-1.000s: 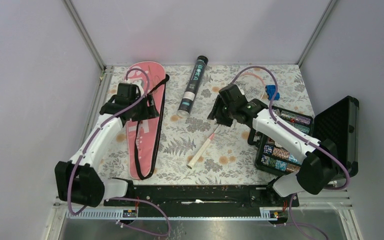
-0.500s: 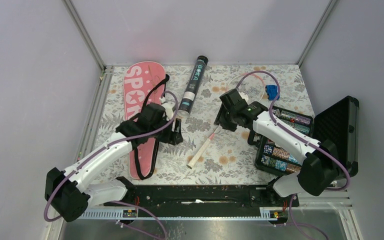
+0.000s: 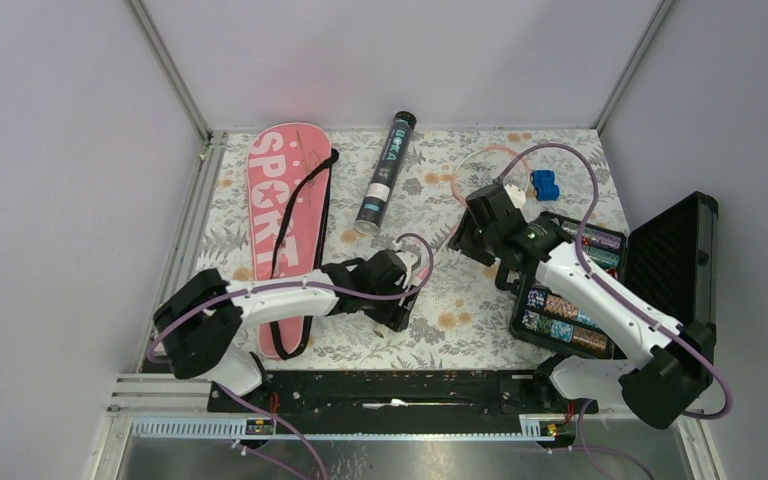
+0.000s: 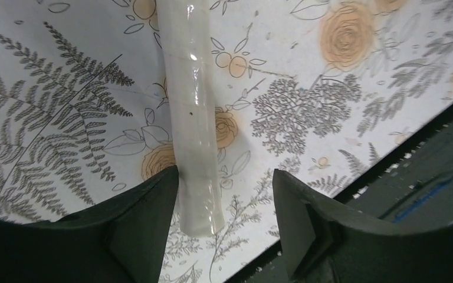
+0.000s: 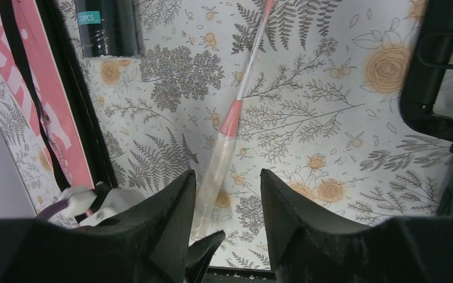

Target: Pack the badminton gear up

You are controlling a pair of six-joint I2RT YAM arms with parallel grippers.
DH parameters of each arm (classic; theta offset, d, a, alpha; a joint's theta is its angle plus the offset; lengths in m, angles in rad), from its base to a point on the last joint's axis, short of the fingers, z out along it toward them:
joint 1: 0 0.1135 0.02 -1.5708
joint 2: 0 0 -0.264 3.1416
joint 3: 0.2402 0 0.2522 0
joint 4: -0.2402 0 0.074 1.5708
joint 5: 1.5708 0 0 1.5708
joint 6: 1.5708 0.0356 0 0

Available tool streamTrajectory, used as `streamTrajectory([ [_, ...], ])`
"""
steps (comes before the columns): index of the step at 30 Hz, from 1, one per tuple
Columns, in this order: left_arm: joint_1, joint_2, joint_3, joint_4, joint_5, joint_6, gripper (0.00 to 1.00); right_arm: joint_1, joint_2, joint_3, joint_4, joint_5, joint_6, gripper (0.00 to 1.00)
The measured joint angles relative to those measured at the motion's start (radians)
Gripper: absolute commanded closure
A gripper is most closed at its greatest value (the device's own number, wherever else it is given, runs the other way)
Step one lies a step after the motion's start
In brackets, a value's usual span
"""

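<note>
Left fingers (image 4: 135, 230) spread wide astride cream racket handle (image 4: 191, 118), not clamped. Right fingers (image 5: 307, 230) parted, holding nothing.

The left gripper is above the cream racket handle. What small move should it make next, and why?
Probably lower the left gripper slightly and close it on the racket handle: the jaws stand open astride the handle's end, which lies flat on the table, not yet gripped.

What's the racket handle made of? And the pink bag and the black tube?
Racket handle: cream grip under a glossy clear wrap, probably plastic film; it shines and shows seam lines. Pink SPORT bag: looks like matte fabric, lying flat and dull. Black tube: smooth and printed, likely cardboard or plastic; cannot tell which.
</note>
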Motion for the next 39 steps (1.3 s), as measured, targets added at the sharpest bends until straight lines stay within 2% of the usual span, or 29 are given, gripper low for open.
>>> streamTrajectory([
  [10,-0.036,0.102,-0.006,0.091,-0.058,-0.013,0.35,-0.009,-0.128,-0.057,-0.015,0.026,-0.029,0.48],
  [23,-0.090,0.210,0.085,0.123,-0.145,-0.028,0.38,-0.010,-0.143,-0.139,-0.002,0.021,-0.027,0.48],
  [30,-0.091,0.211,0.084,0.113,-0.194,-0.034,0.65,-0.022,-0.147,-0.149,0.013,0.026,-0.021,0.47],
  [35,-0.090,0.212,0.084,0.104,-0.212,-0.040,1.00,-0.038,-0.184,-0.153,0.022,0.071,-0.004,0.44],
  [39,-0.090,0.210,0.087,0.093,-0.214,-0.045,1.00,-0.050,-0.242,-0.181,0.067,0.105,0.010,0.40],
])
